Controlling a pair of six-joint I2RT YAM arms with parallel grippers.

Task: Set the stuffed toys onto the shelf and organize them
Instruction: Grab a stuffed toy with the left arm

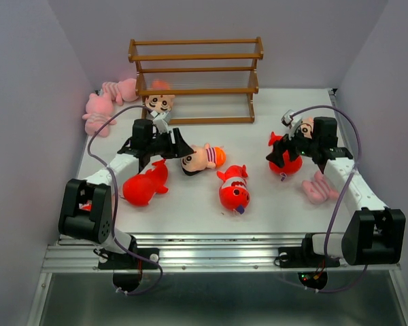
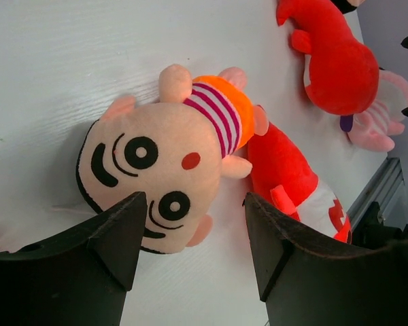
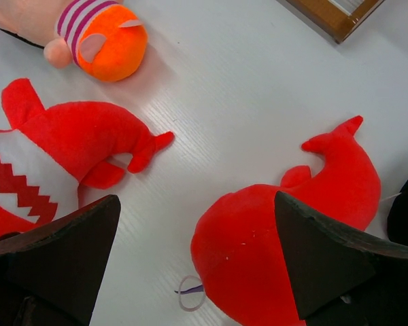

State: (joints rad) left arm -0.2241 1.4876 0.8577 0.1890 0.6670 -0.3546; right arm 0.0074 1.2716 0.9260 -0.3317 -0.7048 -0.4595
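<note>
The brown wooden shelf (image 1: 196, 78) stands at the back with its rails bare. A boy doll (image 1: 202, 158) (image 2: 156, 170) lies face up just ahead of my open left gripper (image 1: 180, 146) (image 2: 194, 224), its head near the left finger. My right gripper (image 1: 285, 153) (image 3: 197, 238) is open over a red fish (image 1: 285, 163) (image 3: 285, 251), which lies against the right finger. Another fish (image 1: 234, 190) (image 3: 61, 156) lies mid-table and a third (image 1: 146, 187) sits under the left arm.
Pink toys (image 1: 102, 109) are heaped at the back left and another (image 1: 319, 189) lies beside the right arm. One boy doll (image 1: 160, 102) leans at the shelf's left foot; another (image 1: 306, 125) sits behind the right wrist. White walls close in both sides.
</note>
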